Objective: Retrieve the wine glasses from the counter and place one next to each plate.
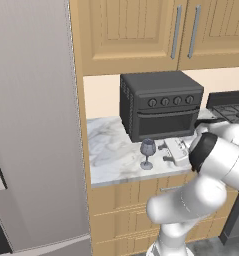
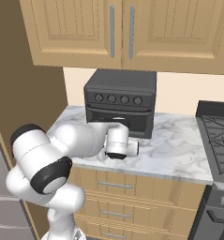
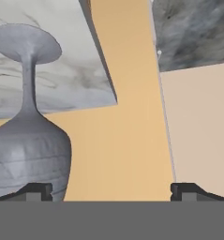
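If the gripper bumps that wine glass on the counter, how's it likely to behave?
The wine glass stands upright on a thin stem and small round foot, so it probably tips easily. Its rounded bowl would likely roll once down. It sits near the counter front edge, so a fall seems possible.

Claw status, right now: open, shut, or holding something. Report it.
Claw: open, jaws spread wide and holding nothing. The wine glass sits near one fingertip in the hand view, not yet gripped.
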### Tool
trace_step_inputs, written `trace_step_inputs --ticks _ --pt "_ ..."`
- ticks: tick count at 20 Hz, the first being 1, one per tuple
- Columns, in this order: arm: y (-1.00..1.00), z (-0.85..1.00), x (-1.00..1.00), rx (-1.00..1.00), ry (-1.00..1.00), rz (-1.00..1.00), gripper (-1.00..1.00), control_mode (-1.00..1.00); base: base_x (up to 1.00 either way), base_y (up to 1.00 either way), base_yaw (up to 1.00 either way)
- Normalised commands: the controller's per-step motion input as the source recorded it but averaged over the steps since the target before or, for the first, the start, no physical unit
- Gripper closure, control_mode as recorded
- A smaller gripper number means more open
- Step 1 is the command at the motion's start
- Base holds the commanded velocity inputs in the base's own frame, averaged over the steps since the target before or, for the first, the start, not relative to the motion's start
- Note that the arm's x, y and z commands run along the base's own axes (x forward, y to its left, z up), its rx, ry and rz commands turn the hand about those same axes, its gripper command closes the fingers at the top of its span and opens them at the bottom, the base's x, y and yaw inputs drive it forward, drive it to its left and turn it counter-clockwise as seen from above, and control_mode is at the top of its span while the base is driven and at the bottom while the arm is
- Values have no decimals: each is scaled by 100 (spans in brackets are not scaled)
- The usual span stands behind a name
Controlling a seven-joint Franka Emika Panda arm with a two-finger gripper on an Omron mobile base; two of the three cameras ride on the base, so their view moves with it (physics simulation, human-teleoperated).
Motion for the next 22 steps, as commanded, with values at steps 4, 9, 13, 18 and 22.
trace_step_inputs --ticks 4,9,13,18,22 --pt "0 -13 0 0 4 0 -100 -100 0 0 0" --pt "0 -18 0 0 6 0 -100 -100 0 0 0" --pt "0 -16 0 0 5 0 -100 -100 0 0 0" --pt "2 -10 4 0 3 0 -100 -100 0 0 0" --pt "12 -6 4 0 1 0 -100 -100 0 0 0"
